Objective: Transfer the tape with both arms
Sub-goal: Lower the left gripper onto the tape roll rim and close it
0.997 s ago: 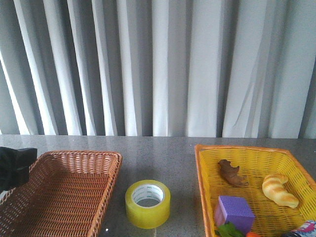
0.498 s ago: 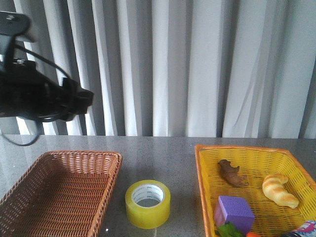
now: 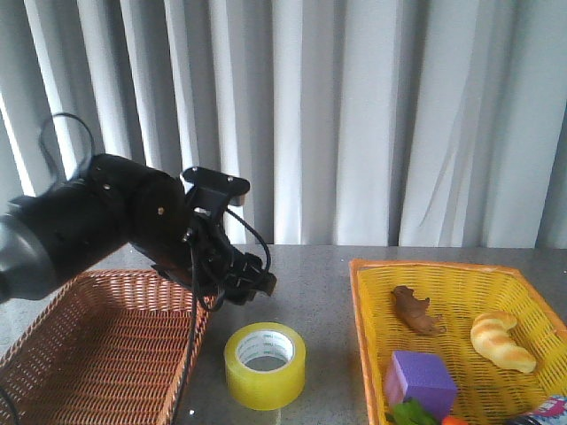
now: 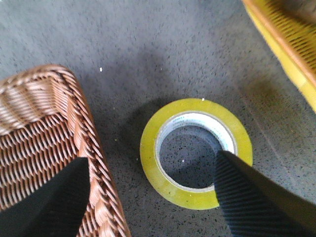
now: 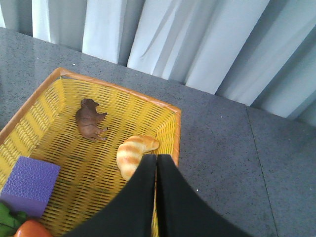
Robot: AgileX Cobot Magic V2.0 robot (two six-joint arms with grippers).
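**Left arm swings in over the tape**

Half a second ago the left arm was high at the left edge; now the left gripper point(image 3: 252, 285) hangs above the tape point(image 3: 265, 365), which lies flat on the counter point(image 3: 310, 274), core upward. Its jaws are spread wide, still well above the roll and touching nothing. The right gripper point(image 5: 156, 197) is clenched empty, well apart.

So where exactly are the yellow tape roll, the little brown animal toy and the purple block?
tape point(image 3: 265, 382), front view, on its outer yellow wall.
brown animal toy point(image 5: 91, 122), right wrist view, mid-body.
purple block point(image 3: 423, 374), front view, top face.
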